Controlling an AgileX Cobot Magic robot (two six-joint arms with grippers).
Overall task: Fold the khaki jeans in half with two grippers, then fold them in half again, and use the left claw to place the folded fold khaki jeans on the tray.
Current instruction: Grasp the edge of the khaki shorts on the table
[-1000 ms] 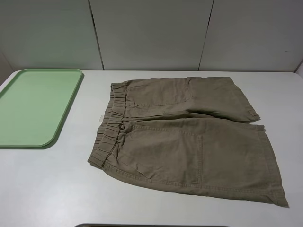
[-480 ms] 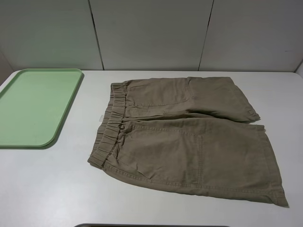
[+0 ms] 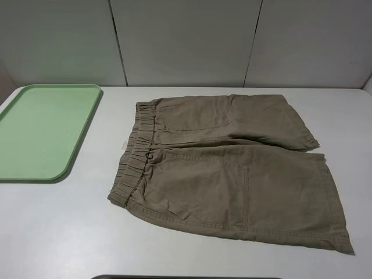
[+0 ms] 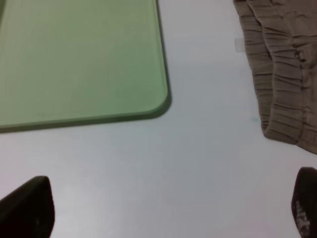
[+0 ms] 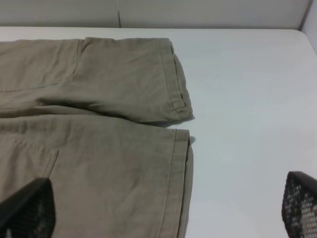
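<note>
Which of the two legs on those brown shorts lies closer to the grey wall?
The upper leg of the khaki-brown cotton shorts in the high camera's view; the other leg lies nearer the white table's front edge.

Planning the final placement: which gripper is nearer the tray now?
Left. The left gripper hovers over the table beside the tray corner; the right gripper is by the khaki jeans leg hems.
</note>
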